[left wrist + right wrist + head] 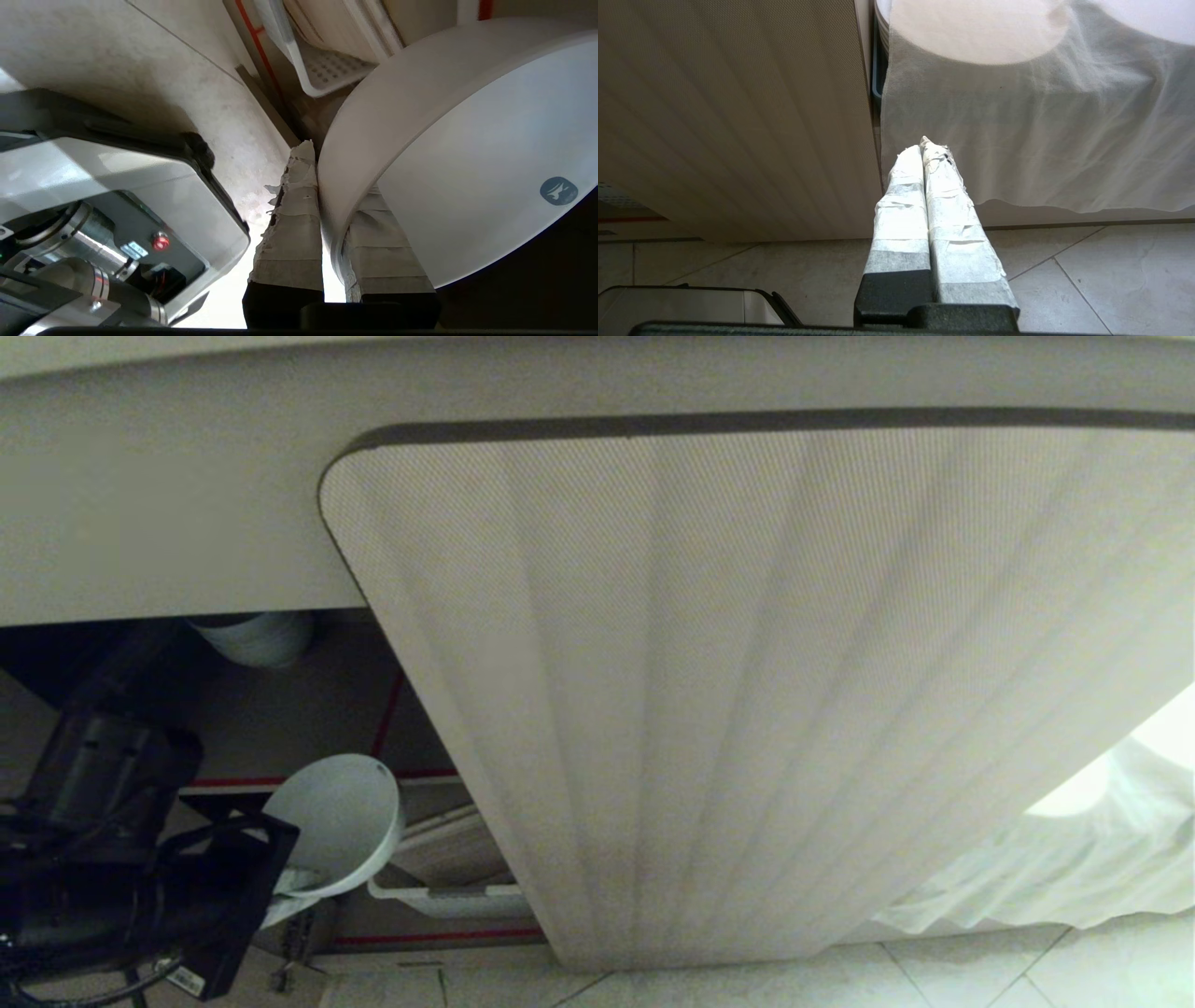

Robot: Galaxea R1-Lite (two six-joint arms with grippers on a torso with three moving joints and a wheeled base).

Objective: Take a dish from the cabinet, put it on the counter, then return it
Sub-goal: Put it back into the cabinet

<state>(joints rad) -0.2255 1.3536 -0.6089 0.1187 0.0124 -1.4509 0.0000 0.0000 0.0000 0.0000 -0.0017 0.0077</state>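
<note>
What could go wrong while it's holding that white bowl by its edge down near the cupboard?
The left gripper pinches only the rim of the dish, which hangs tilted, so it might slip or swing. The counter edge overhangs just above, and the ribbed cabinet door stands close beside, so lifting could knock the dish against either.

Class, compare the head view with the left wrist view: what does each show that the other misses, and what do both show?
Only the head view shows the ribbed cabinet door, the counter edge, the white cloth and a stack of bowls on the shelf. Only the left wrist view shows the robot's base and the dish's blue logo. Both show the dish held by the left gripper and the white basket.
</note>
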